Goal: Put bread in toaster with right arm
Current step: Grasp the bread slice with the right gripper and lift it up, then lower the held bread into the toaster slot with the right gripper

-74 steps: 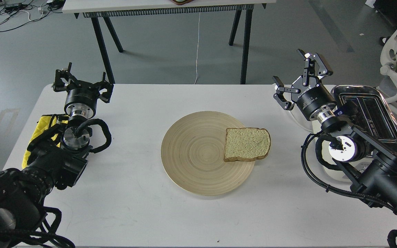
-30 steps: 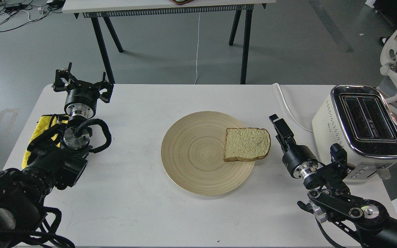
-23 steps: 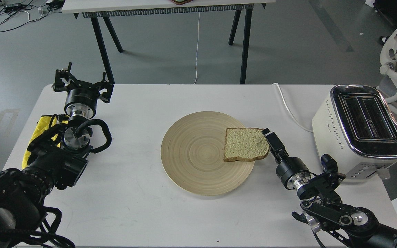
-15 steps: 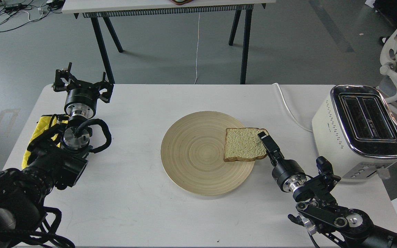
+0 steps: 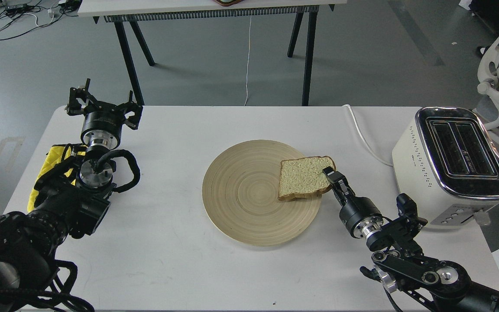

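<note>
my right fingers [image 5: 328, 174] pinched on the bread [image 5: 302, 183] at its right edge, slice tilted up off the wooden plate [image 5: 249, 203] mid-bench, toaster [image 5: 444, 164] off to the right, my left fingers [image 5: 102, 106] spread open, parked far left

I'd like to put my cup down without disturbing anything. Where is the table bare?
Bare: the near strip below the wooden plate, and the far strip between the left gripper and the toaster cord. Crowded: between the bread and toaster, where the right gripper works.
</note>
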`<state>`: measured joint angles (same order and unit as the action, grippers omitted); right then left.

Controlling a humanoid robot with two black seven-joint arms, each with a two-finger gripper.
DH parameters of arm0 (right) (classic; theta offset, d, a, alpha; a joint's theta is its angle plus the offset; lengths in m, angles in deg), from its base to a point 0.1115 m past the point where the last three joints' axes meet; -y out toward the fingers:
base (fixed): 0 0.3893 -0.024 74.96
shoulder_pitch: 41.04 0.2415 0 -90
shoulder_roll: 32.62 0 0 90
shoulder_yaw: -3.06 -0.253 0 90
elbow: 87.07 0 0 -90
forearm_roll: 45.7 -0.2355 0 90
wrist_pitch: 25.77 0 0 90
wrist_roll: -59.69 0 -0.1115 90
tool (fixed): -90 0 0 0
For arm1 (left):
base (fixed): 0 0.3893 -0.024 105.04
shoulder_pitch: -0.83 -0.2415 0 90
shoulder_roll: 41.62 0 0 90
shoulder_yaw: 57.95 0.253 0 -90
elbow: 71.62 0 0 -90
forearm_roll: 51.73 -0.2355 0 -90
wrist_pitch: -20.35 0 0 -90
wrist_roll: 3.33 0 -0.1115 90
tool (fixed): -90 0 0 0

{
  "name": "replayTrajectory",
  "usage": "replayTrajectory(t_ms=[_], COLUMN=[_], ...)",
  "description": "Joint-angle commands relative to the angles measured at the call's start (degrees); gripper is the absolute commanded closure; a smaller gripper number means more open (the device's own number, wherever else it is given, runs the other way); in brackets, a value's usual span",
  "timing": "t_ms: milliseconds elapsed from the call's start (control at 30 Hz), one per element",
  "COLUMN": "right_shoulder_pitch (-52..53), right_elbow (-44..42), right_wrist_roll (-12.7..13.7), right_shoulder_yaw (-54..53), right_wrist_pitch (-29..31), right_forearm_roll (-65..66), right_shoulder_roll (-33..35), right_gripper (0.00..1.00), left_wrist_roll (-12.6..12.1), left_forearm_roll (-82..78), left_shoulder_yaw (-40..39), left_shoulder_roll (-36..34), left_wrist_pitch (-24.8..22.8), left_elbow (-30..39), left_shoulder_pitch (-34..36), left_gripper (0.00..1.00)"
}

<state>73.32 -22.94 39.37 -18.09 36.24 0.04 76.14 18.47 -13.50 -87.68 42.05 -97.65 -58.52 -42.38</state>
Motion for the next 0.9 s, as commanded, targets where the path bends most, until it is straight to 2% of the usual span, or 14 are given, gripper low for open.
replayTrajectory(t_ms=[0,67,200,333,467,667,867], right_shoulder_pitch=[0.4,0.4,-0.1,-1.2,-2.3,-2.8,-2.9], right_elbow=[6.6,11.3,17.5,20.6,21.1,21.3,21.5], right_wrist_roll=[0.4,0.7,0.7,0.2,-0.1,-0.2,-0.3], right_shoulder_yaw=[-4.1,-7.1,-11.9,-13.9,-13.0,-8.3,-4.8], right_wrist_pitch=[0.0,0.0,0.0,0.0,0.0,0.0,0.0], right_forearm_roll=[-0.1,-0.5,-1.4,-1.6,-1.6,-0.8,-0.5], right_shoulder_roll=[6.1,11.0,25.4,38.9,48.4,54.6,54.6], right_gripper=[1.00,1.00,1.00,1.00,1.00,1.00,1.00], left_wrist_roll=[0.0,0.0,0.0,0.0,0.0,0.0,0.0], left_forearm_roll=[0.0,0.0,0.0,0.0,0.0,0.0,0.0], left_shoulder_yaw=[-0.1,-0.1,0.0,0.0,0.0,0.0,-0.1], left_shoulder_roll=[0.0,0.0,0.0,0.0,0.0,0.0,0.0], left_wrist_pitch=[0.0,0.0,0.0,0.0,0.0,0.0,0.0], left_elbow=[0.0,0.0,0.0,0.0,0.0,0.0,0.0], left_shoulder_pitch=[0.0,0.0,0.0,0.0,0.0,0.1,0.0], left_gripper=[0.00,0.00,0.00,0.00,0.00,0.00,0.00])
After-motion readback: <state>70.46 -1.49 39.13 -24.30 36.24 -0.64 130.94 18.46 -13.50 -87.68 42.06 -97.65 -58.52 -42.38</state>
